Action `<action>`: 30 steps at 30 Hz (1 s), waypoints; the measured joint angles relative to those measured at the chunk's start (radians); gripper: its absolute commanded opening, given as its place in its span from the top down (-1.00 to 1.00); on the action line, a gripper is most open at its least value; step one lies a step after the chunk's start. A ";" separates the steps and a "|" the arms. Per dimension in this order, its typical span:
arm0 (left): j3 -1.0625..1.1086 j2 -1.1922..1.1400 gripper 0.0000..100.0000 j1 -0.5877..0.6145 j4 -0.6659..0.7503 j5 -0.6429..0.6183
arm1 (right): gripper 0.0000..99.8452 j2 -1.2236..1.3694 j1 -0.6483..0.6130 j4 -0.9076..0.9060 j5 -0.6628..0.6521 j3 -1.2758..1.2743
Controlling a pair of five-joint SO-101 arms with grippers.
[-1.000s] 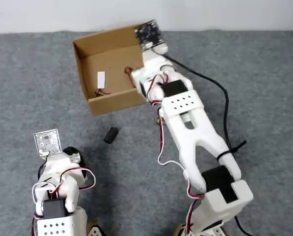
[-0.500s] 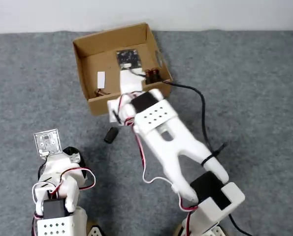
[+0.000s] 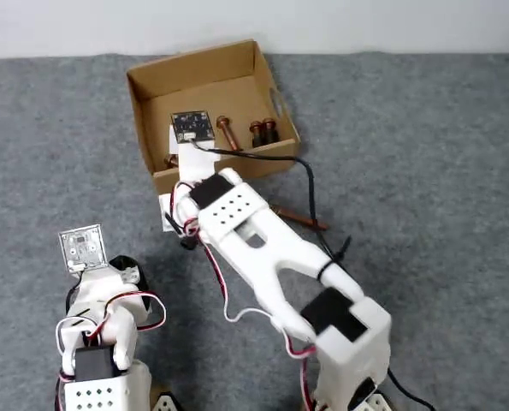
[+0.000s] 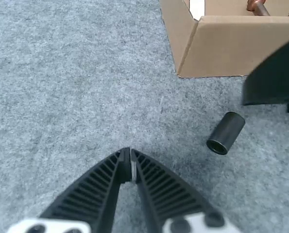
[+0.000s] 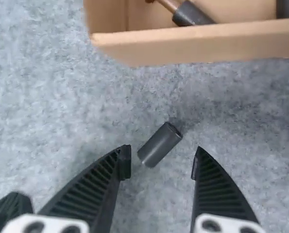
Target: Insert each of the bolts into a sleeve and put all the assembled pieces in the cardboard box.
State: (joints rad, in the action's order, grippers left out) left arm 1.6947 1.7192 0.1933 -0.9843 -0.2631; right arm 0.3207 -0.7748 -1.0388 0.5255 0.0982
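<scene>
— What has been changed?
— The right claw (image 5: pixel 161 155) has been swung off the box (image 5: pixel 183 43) and lowered over the sleeve (image 5: pixel 160 144); it is held part open and empty, the sleeve lying between its tips.
— And for the task?
— A grasp is judged next; a loose bolt (image 3: pixel 301 218) is left well to the right of that claw; the left claw (image 4: pixel 130 160) is kept shut, empty.
</scene>
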 measured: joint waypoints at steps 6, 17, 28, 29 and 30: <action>0.000 0.000 0.99 0.000 0.000 0.000 | 0.61 0.146 -0.005 0.000 0.021 0.092; 0.000 0.000 0.99 0.000 0.000 0.000 | 0.61 0.242 -0.038 -0.031 0.081 0.103; 0.000 0.000 0.99 0.000 0.000 0.000 | 0.98 0.299 0.012 -0.049 0.086 0.132; 0.000 0.000 0.99 0.000 0.000 0.000 | 0.99 0.299 0.018 -0.049 0.086 0.132; 0.000 0.000 0.99 0.000 0.000 0.000 | 0.98 0.299 0.021 -0.049 0.086 0.132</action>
State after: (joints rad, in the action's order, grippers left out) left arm 1.6947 1.7192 0.1933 -0.9843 -0.2631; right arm 0.6199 -0.7534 -1.0879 0.6114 0.2302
